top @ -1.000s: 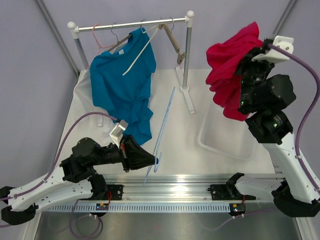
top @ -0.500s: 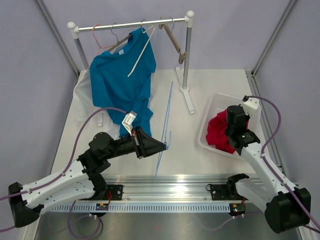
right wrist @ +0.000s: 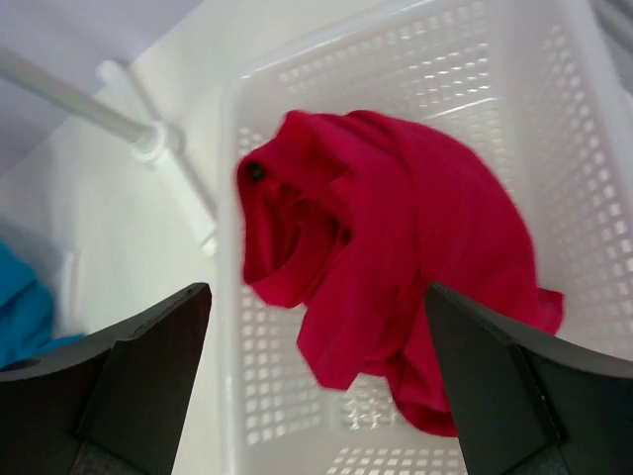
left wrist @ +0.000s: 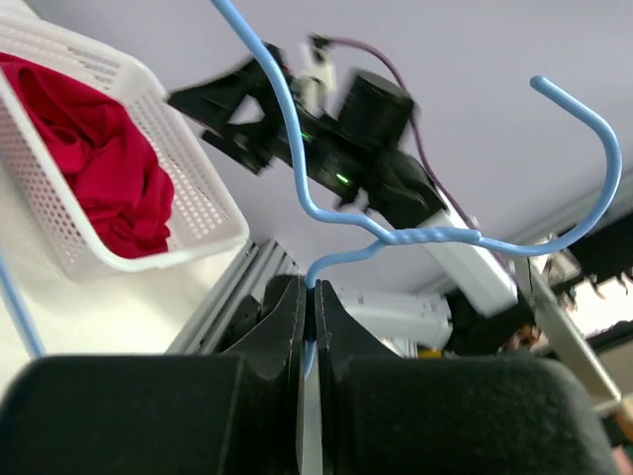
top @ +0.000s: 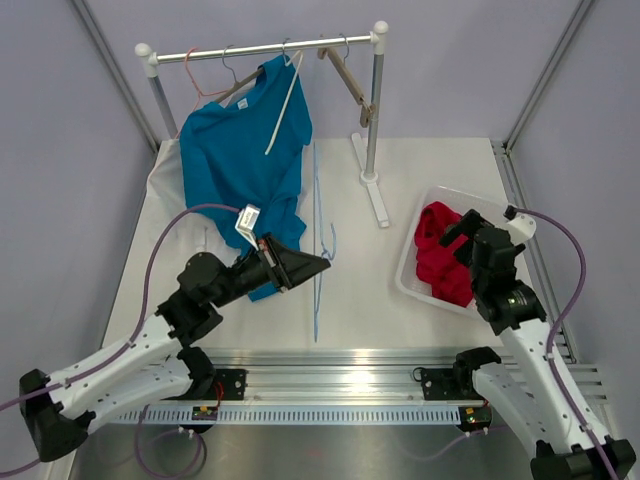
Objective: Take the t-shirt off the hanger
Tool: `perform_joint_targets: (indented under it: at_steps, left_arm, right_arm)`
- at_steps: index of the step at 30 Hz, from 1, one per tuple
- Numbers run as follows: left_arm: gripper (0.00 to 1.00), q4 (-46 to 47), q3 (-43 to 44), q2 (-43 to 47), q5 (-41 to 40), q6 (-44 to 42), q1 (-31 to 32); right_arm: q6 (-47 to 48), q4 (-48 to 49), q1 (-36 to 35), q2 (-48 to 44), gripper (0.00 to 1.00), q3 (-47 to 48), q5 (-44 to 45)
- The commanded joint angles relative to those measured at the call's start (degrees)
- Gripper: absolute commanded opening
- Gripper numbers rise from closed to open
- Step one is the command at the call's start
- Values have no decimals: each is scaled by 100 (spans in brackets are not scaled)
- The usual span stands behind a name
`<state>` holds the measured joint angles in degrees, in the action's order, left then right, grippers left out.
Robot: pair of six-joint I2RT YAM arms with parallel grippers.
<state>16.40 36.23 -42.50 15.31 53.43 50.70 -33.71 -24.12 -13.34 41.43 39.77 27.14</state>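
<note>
Our right tool [right wrist: 316,297] hangs with its jaws spread wide above the red t-shirt [right wrist: 396,257], lying crumpled inside the white basket [right wrist: 554,129].

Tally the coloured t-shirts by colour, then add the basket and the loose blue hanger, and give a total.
blue t-shirt: 1
red t-shirt: 1
white basket: 1
blue hanger: 1
Total: 4
</note>
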Motion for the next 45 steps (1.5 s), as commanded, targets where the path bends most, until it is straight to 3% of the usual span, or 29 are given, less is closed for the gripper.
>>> perform_joint_targets:
  at_steps: [1,3,5,7,8,9,13,21,24,31,32,34,35,37,39,40,41,45]
  left_arm:
    - [0,951,-89,-319,60,641,-462]
    - [0,1198,-160,-399,-54,913,-595]
    - [0,1478,-195,-496,-220,1142,-719]
    - [0,1646,-169,-592,-396,1231,-719]
    - [0,1777,-143,-619,-597,1266,-719]
    - [0,1813,-134,-636,-730,1353,-719]
    - [0,1928,-11,-707,-1223,1442,-728]
    - [0,2455,209,-1251,-1056,1776,-737]
    - [0,2543,244,-1339,-1048,1846,-737]
    - [0,2429,324,-1314,-1039,1873,-728]
    - [0,2394,297,-1279,-1056,1864,-728]
    - [0,2359,280,-1252,-1083,1855,-728]
    - [0,2350,262,-1252,-1100,1890,-728]
    - [0,2341,244,-1252,-1048,1908,-728]
    - [12,2175,358,-1278,-873,1794,-737]
    - [24,2087,411,-1261,-820,1707,-737]
    - [47,1825,490,-1252,-680,1480,-737]
    - [77,1209,789,-937,-485,977,-737]
  right_arm:
    - [13,-480,16,-660,98,356,-1784]
    - [198,-331,-19,-829,97,312,-2631]
    - [286,11,-315,-795,95,356,-4106]
    - [374,65,-921,-489,94,513,-4128]
    - [444,74,-1368,-374,94,610,-3902]
    - [593,100,-2304,-277,93,811,-3352]
    - [998,451,-3847,-83,88,1094,-2400]
    - [1165,838,-5177,594,85,1085,-1818]
    - [1349,909,-5670,901,82,1199,-924]
    - [1631,619,-6276,1551,52,1577,704]
    - [1640,523,-6381,1657,39,1656,1001]
    - [1649,435,-6478,1745,28,1727,1249]
    - [1623,417,-6531,1789,15,1745,1424]
    - [1509,145,-6611,1868,2,1859,1891]
    - [1307,-222,-6655,1860,0,2007,1892]
    - [1245,-347,-6655,1808,0,2061,1857]
    - [1079,-478,-6655,1772,0,2105,1796]
    - [718,-1460,-6646,1841,0,2665,1742]
